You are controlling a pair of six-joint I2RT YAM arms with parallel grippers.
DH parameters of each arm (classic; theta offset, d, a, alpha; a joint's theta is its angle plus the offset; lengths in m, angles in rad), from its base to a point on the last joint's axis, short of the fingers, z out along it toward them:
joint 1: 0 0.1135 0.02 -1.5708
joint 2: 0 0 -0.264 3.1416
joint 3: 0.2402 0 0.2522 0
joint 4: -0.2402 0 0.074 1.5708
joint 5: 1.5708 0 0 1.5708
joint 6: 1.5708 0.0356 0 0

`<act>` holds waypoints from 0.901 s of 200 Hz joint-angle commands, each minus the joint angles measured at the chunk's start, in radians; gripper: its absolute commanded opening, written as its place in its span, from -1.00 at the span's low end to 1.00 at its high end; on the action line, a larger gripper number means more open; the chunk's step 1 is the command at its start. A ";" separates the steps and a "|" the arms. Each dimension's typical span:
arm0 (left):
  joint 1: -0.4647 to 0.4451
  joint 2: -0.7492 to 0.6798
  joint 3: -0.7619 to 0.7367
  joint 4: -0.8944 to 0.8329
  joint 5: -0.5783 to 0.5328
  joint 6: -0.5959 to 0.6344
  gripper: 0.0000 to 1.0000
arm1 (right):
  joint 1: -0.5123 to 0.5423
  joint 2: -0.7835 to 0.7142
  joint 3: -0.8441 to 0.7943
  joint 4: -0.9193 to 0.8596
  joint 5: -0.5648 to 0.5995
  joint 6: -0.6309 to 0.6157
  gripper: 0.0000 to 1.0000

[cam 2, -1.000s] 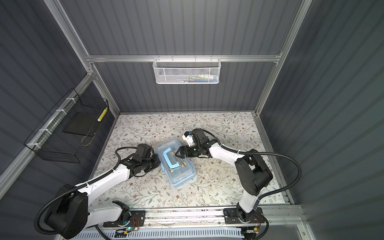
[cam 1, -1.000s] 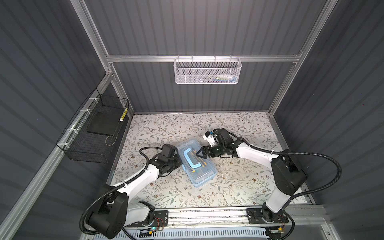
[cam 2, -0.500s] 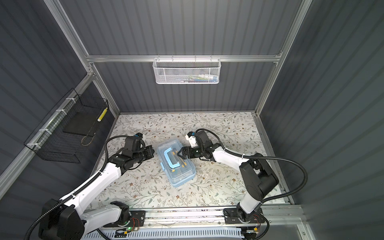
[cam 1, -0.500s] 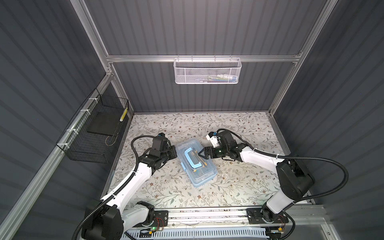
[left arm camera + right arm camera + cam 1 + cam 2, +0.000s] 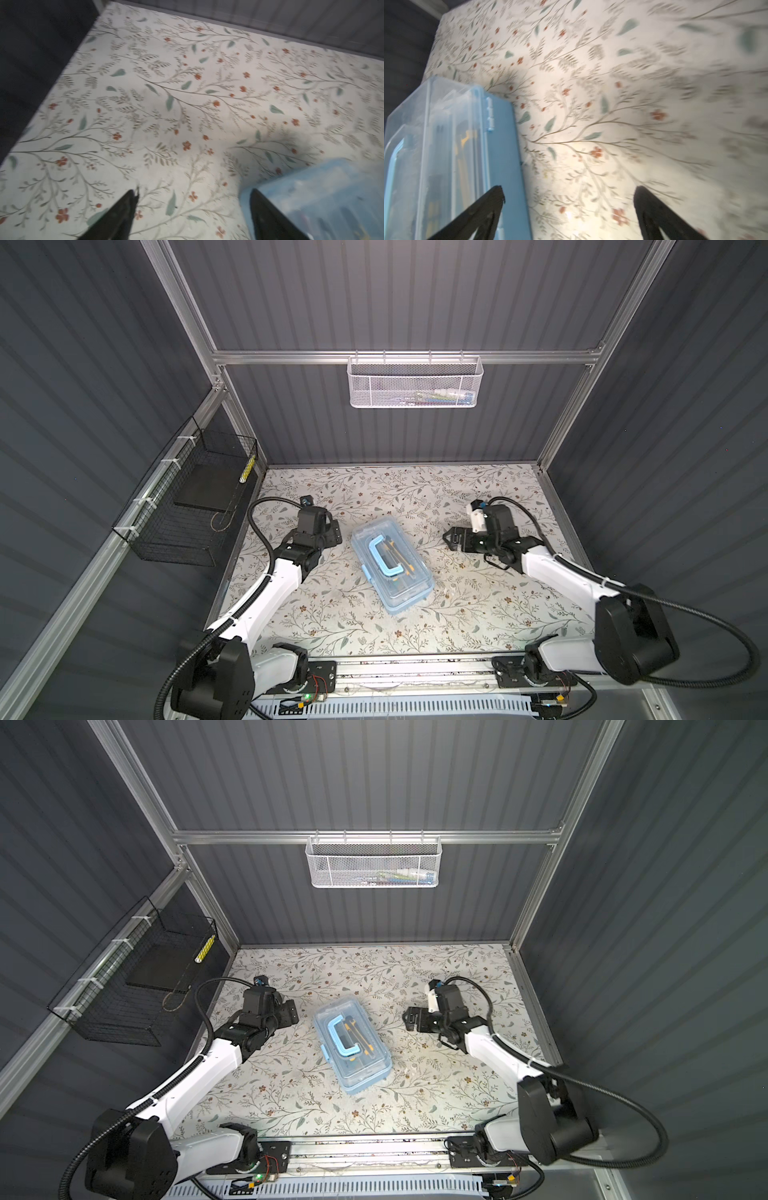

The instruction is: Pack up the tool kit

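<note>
Tool kit sits centre-frame, long axis upper-left to lower-right; spread left pincer is nearer than the spread right pincer.

A white mesh basket hangs from the aluminium rail on the back wall. Small items lie at one end, too small to name. A black wire basket on the left wall holds a flat black slab and a yellow-striped stick. Below spreads the floral surface.
</note>
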 commanded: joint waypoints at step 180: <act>0.212 0.506 -0.291 1.079 0.272 0.326 0.99 | -0.339 0.121 -0.486 1.138 0.213 -0.303 0.99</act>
